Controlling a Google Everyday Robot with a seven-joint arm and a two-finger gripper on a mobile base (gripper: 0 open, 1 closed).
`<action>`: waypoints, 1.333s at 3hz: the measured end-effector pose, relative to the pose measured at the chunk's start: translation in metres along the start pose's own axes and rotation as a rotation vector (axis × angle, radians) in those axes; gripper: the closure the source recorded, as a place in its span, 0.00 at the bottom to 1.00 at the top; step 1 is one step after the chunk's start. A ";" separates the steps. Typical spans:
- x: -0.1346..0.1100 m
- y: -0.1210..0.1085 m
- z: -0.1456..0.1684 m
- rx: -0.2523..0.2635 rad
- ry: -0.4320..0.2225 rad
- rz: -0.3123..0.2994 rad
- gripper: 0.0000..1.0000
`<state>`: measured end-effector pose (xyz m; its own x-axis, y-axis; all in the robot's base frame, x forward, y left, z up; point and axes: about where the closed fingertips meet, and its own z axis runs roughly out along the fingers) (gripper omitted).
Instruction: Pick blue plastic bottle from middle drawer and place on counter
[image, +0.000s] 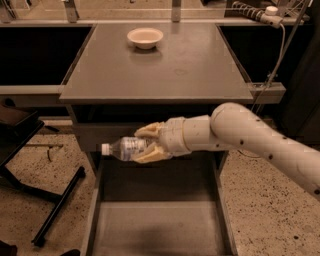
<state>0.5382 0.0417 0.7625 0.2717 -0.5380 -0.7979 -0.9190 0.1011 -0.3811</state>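
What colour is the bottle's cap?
White, in the camera view; the gripper holds the blue plastic bottle above the open drawer.

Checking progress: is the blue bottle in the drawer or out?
Out: the gripper, above the open drawer, holds the blue plastic bottle sideways in air.

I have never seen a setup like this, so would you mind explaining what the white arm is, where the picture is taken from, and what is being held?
There is one picture, from a camera looking down at the front of a grey cabinet. The white jointed thing reaching in from the right is a robot arm. At its end is the gripper, two yellowish fingers shut around a small plastic bottle. The bottle is held on its side, cap pointing left, in the air above the open drawer. The flat grey top is the counter; a pale bowl sits near its far edge.
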 end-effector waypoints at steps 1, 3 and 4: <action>-0.080 -0.045 -0.049 0.000 -0.036 -0.071 1.00; -0.157 -0.143 -0.058 0.014 -0.040 -0.243 1.00; -0.160 -0.216 -0.031 0.099 0.039 -0.345 1.00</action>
<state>0.6845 0.0793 0.9868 0.5483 -0.5862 -0.5964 -0.7422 -0.0125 -0.6701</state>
